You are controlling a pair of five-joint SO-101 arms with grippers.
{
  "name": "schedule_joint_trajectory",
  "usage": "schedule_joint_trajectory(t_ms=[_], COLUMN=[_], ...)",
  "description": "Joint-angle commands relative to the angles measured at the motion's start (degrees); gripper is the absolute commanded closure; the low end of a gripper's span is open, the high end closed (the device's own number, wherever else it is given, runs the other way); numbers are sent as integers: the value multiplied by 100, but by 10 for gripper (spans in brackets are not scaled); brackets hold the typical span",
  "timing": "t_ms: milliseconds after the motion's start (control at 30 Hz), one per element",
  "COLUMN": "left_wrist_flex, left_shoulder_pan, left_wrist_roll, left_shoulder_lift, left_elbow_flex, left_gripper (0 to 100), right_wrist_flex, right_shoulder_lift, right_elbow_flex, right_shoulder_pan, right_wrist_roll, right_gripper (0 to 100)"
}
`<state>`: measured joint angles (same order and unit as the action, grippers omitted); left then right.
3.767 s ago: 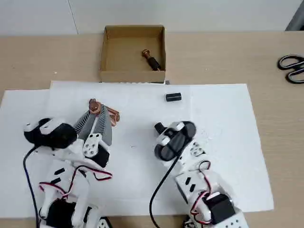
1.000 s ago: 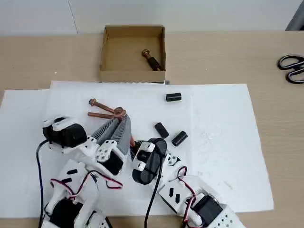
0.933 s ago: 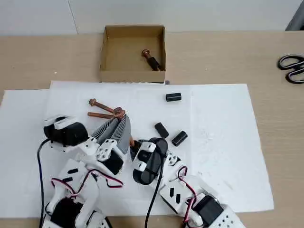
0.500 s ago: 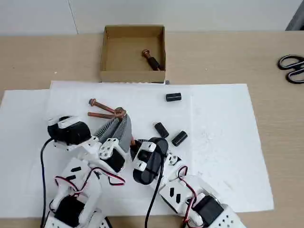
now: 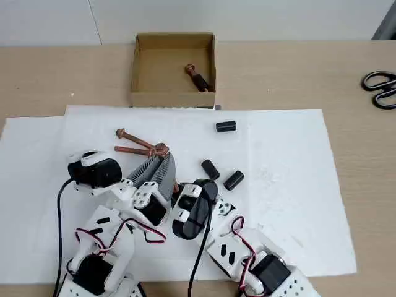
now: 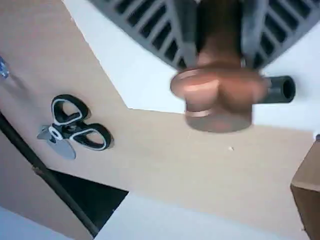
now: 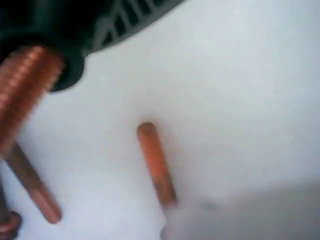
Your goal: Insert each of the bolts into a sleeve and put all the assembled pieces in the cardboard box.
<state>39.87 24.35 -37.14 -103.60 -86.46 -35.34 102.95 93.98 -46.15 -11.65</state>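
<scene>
So far only one assembled piece [image 5: 198, 78] is lying in the cardboard box [image 5: 173, 99], so most of the job is still waiting. A second pairing is going on close in front of the arms. The left gripper [image 5: 162, 162] is clenching a copper bolt [image 6: 217, 90] lengthwise between its jaws, with the head sticking out past the tips. The right gripper [image 5: 182, 195] is apparently clamping a black sleeve [image 7: 70, 70], holding it off the white sheet [image 5: 284, 204] right against the bolt's threaded end. Whether the thread is actually sitting inside is hard to tell; it is looking more like the start of an insertion than the finish.

A far loose bolt [image 5: 133, 137] and a near loose bolt [image 5: 131, 150] are lying on the sheet just beyond the left gripper. A spare sleeve [image 5: 210, 169] and its neighbour sleeve [image 5: 233, 180] are lying beside the right arm, and a lone sleeve [image 5: 226, 127] is lying nearer the box. By that reckoning, this pair is needing seating and boxing, and both loose bolts are waiting for sleeves afterwards.
</scene>
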Motion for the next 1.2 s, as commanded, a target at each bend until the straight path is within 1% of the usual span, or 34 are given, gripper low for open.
schedule_joint_trajectory(t_ms=[0, 167, 267, 400, 500, 667, 867, 967, 1067, 1167], left_wrist_flex=[360, 765, 809, 826, 1011, 1389, 1424, 1591, 1776, 1767], left_shoulder_pan=[176, 185, 193, 536, 695, 721, 738, 738, 747, 747], left_wrist_roll=[-26, 167, 167, 167, 167, 176, 193, 422, 466, 527], left_shoulder_lift=[-35, -35, -35, -26, -26, -35, -26, -35, -35, -35], left_elbow_flex=[347, 488, 479, 426, 286, 233, 101, -66, -84, -75], left_gripper=[994, 994, 994, 994, 994, 994, 994, 994, 994, 993], right_wrist_flex=[13, 13, 13, 22, 22, 13, 31, 22, 13, 13], right_shoulder_lift=[92, 92, 92, 92, 92, 92, 92, 92, 92, 84], right_elbow_flex=[-369, -457, -457, -457, -510, -615, -624, -703, -800, -800], right_shoulder_pan=[189, 207, 207, 207, 207, 207, 207, 207, 207, 207], right_wrist_roll=[53, 53, 53, 35, 26, 26, 26, 26, 18, 18], right_gripper=[996, 996, 996, 996, 996, 996, 996, 996, 996, 996])
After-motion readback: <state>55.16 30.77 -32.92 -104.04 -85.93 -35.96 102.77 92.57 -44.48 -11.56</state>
